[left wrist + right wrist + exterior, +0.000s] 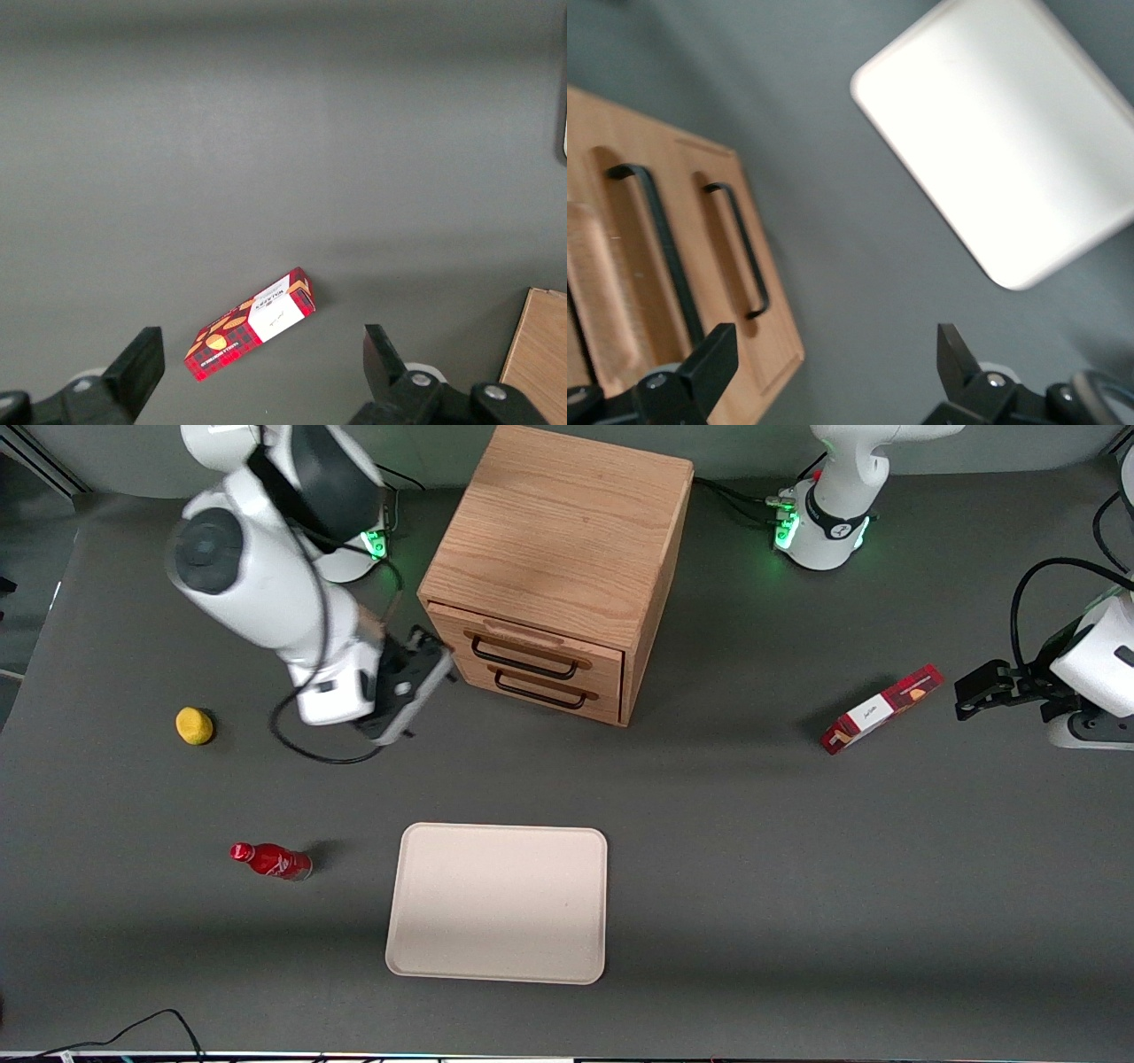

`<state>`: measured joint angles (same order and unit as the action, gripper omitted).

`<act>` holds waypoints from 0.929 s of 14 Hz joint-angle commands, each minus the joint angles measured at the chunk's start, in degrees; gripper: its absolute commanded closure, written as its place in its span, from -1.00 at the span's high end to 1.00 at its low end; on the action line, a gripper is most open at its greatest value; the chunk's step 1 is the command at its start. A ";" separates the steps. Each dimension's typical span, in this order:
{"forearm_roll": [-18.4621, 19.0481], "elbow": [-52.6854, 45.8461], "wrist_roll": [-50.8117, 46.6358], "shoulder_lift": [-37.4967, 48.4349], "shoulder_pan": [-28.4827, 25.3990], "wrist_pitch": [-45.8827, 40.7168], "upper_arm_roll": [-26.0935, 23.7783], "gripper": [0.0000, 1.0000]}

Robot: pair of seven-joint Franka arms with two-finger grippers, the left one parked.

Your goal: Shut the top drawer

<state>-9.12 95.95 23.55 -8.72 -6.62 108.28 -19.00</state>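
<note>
Light oak cabinet [567, 522] stands on the dark grey table [797, 886], w/ two drawers in its front. The top drawer [532, 648] sits shut, flush with the cabinet face; black wire handle [518, 661] across it & a short raised wood strip [523, 634] on its top edge. Lower drawer [542, 688] just beneath, plain front, own black handle. In the right wrist view both drawer fronts show side by side, top drawer [633, 266] w/ the longer handle. The pincer [423, 682] hangs just beside the cabinet's front corner, toward the working arm's end of the table, well above the drawers; its fingers [704, 363] are spread wide apart w/ nothing between them, not touching either handle as far as can be told. Cream tray [498, 903] lies flat on the table, nearer the front camera than the cabinet, well apart from it. Red bottle [271, 861] lies on its side beside the tray, toward the working arm's end. Yellow lemon-like fruit [194, 725] sits farther from the camera than the bottle, near the arm. Red box [879, 710] lies flat toward the parked arm's end; also seen in the left wrist view [251, 324].
</note>
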 commanded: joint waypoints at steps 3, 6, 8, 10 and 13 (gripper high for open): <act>-0.81 0.82 -8.05 6.95 3.98 -7.19 8.70 1.00; 2.96 0.82 -14.14 10.91 7.66 -12.90 10.56 1.00; 4.63 0.82 -14.85 13.46 8.91 -16.50 11.88 1.00; 7.80 1.34 -19.74 15.66 10.40 -17.66 11.80 1.00; 10.77 1.43 -26.87 15.93 11.19 -17.40 11.80 1.00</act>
<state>-1.08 96.20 1.85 6.35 4.08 90.89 -6.85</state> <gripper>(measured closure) 0.000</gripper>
